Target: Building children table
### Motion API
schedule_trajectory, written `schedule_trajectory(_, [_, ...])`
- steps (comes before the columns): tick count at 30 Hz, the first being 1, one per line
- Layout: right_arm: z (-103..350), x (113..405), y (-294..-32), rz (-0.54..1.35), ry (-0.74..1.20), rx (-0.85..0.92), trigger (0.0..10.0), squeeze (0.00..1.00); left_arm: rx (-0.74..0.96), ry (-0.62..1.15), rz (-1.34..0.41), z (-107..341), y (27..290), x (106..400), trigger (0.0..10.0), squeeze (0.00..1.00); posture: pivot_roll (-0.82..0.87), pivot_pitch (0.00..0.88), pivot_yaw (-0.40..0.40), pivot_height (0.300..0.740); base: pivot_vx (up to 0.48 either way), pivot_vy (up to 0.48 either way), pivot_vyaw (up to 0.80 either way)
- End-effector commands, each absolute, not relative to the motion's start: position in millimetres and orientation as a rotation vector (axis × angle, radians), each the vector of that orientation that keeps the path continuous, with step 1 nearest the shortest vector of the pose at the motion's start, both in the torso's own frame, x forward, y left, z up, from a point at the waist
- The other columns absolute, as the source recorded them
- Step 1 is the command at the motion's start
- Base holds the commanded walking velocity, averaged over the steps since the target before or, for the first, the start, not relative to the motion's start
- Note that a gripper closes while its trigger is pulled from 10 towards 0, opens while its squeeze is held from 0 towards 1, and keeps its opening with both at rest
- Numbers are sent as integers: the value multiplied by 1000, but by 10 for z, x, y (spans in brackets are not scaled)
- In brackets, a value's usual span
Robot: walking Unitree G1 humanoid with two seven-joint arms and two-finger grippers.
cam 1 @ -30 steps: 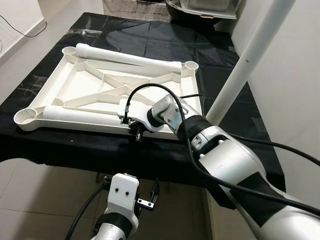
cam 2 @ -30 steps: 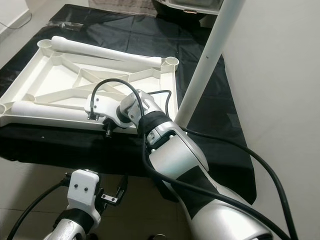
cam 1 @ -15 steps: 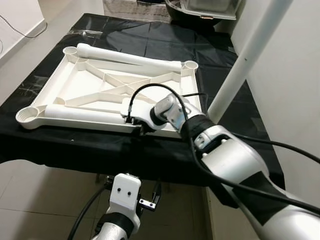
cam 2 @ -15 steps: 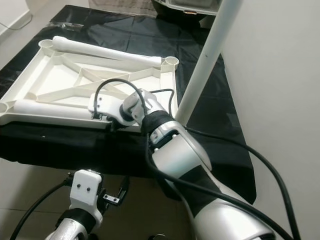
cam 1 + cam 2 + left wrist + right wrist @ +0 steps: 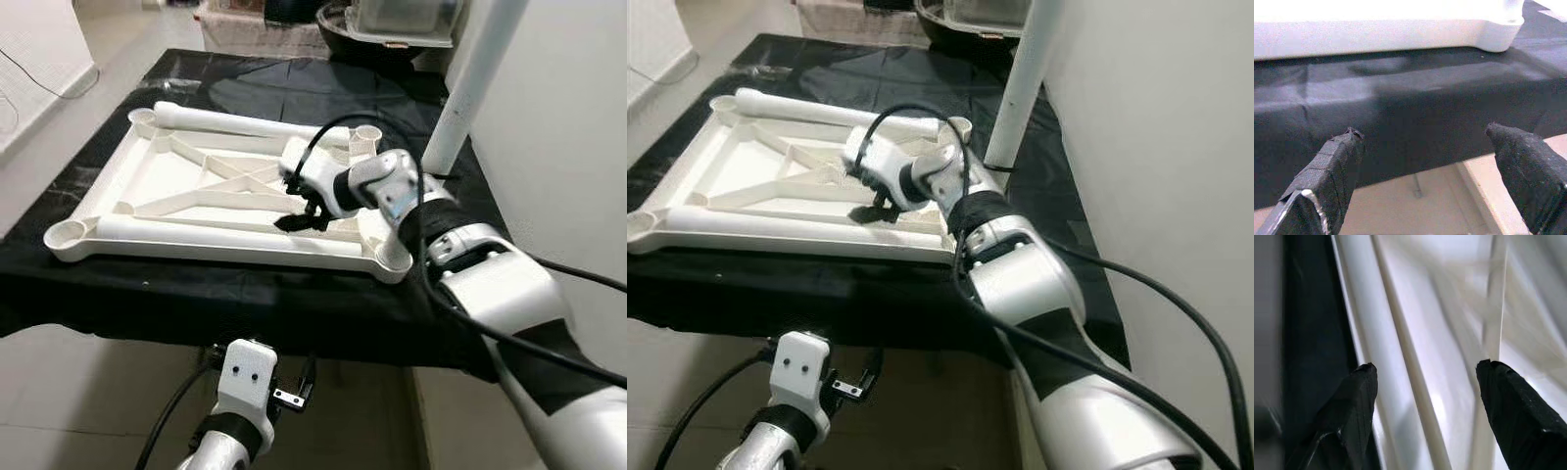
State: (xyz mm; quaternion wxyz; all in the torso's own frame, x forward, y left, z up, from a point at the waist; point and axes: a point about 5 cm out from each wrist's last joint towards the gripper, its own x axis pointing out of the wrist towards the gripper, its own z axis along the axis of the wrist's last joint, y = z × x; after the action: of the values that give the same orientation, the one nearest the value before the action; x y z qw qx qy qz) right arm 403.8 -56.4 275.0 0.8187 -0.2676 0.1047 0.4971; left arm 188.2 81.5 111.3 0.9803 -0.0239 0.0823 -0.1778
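Note:
The white children's tabletop [image 5: 167,181] lies upside down on a black-covered table [image 5: 294,294], ribs up. Two white legs lie in it: one along the far rim [image 5: 245,122], one along the near rim [image 5: 176,231]. My right gripper [image 5: 297,221] hovers open over the tabletop's right part, just above the ribs; in the right wrist view its fingers [image 5: 1359,396] stand wide apart with nothing between them. My left gripper [image 5: 1422,134] is held open in front of the table's front edge, facing the black cloth.
A white upright pole [image 5: 475,83] stands at the table's right back, close to my right arm. A dark basin and a clear container [image 5: 397,20] sit beyond the far end. A white wall runs along the right. Tiled floor lies below the front edge.
My right gripper has gone from the tabletop's near rim up and inward over the ribs on the right. The camera has shifted too. The left arm hangs as before.

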Motion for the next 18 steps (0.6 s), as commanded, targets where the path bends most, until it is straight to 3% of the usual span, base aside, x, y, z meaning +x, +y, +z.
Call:
schedule_trajectory(1, [2887,4030,-575,1088,136,-487,10000,0,-52,188,-347,1044,868,1881,10000,0,21,40,-39,740,0,0,0])
schedule_trajectory(4, [2889,4037,-579,1036,-6,-278,10000,0,-32,165,-279,1032,974,1935,10000,0,27,11,-15,740,0,0,0])
schedule_trajectory(9, [2741,3946,-581,926,-264,-192,10000,0,11,122,-197,1059,1094,1979,10000,0,30,0,5,740,0,0,0])
schedule_trajectory(12, [2435,3821,-600,877,-220,-68,10000,0,43,99,-130,1073,1186,2010,10000,0,25,0,10,740,0,0,0])
schedule_trajectory(18, [2005,3431,-695,855,-335,-115,10000,0,61,65,-100,1094,1239,2039,10000,0,16,0,13,740,0,0,0])
